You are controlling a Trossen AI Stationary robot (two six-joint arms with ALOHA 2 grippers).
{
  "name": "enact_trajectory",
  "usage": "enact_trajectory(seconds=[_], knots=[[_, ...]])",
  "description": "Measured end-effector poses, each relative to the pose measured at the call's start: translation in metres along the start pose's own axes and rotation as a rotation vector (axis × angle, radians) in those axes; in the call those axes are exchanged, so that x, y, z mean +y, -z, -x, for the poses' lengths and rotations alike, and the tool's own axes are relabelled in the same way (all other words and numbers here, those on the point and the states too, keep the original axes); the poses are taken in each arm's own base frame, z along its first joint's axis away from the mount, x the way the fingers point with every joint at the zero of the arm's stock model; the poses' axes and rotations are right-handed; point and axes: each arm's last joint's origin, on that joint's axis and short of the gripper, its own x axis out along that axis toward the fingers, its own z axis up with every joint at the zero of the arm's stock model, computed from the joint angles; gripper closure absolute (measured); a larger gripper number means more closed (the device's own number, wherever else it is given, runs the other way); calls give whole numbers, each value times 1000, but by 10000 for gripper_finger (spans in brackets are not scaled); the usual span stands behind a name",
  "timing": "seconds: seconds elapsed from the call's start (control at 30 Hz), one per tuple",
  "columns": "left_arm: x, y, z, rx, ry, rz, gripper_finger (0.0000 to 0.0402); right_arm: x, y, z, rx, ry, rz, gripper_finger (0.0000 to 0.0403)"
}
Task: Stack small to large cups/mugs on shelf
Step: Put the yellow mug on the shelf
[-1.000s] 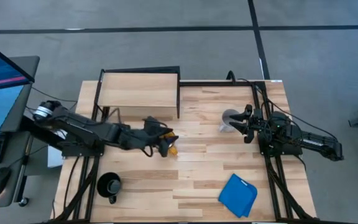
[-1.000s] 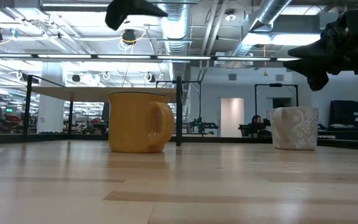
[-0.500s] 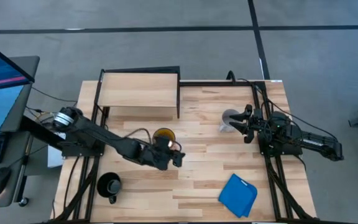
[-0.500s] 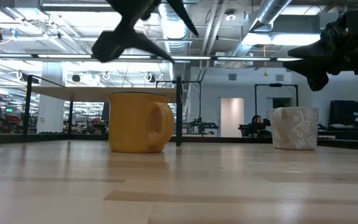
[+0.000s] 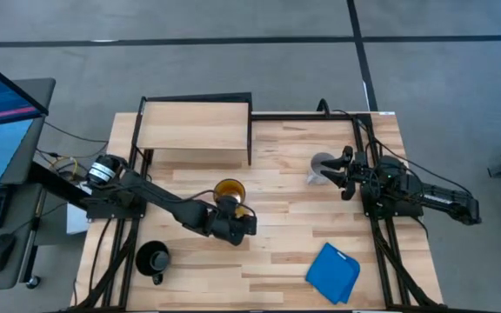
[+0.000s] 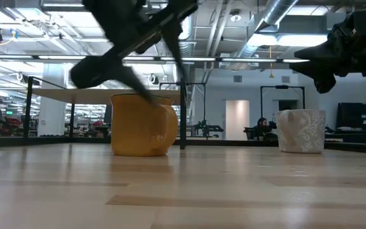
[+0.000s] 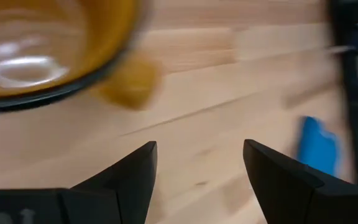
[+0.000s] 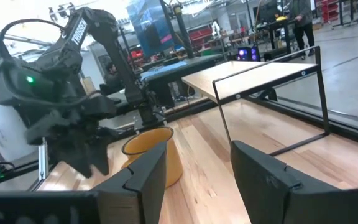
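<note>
The yellow-orange mug (image 5: 229,189) stands upright on the table in front of the shelf (image 5: 194,129). My left gripper (image 5: 243,223) hangs open just on its near side, tilted downward; in the left wrist view the mug (image 7: 42,43) and its handle (image 7: 132,84) lie beyond the open fingers (image 7: 197,165). The pale grey-white mug (image 5: 322,165) stands at the right by my right gripper (image 5: 341,172), which waits open and level (image 8: 197,168). The black mug (image 5: 153,259) stands near the left front edge.
A folded blue cloth (image 5: 333,271) lies near the table's front right. The shelf's black frame (image 5: 250,143) stands just beyond the yellow mug. Bare tabletop (image 5: 285,217) stretches between the two arms.
My left gripper has come down from over the yellow mug and moved toward the table's near edge, rolling its wrist as it went; it has stayed open. The mug has kept its place and now shows partly uncovered from above.
</note>
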Motion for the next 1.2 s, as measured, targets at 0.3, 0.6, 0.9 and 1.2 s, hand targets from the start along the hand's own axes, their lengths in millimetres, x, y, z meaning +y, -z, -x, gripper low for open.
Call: enact_trajectory(seconds=[0.3,0.6,0.9,1.2], knots=[[19,-3,1,-15,-186,23,170,0,0,0,0,0,0,202],[26,-18,-2,-56,-279,47,170,0,0,0,0,0,0,202],[34,-30,-3,-70,-383,37,170,0,0,0,0,0,0,202],[48,-39,2,-106,-542,57,170,0,0,0,0,0,1,202]])
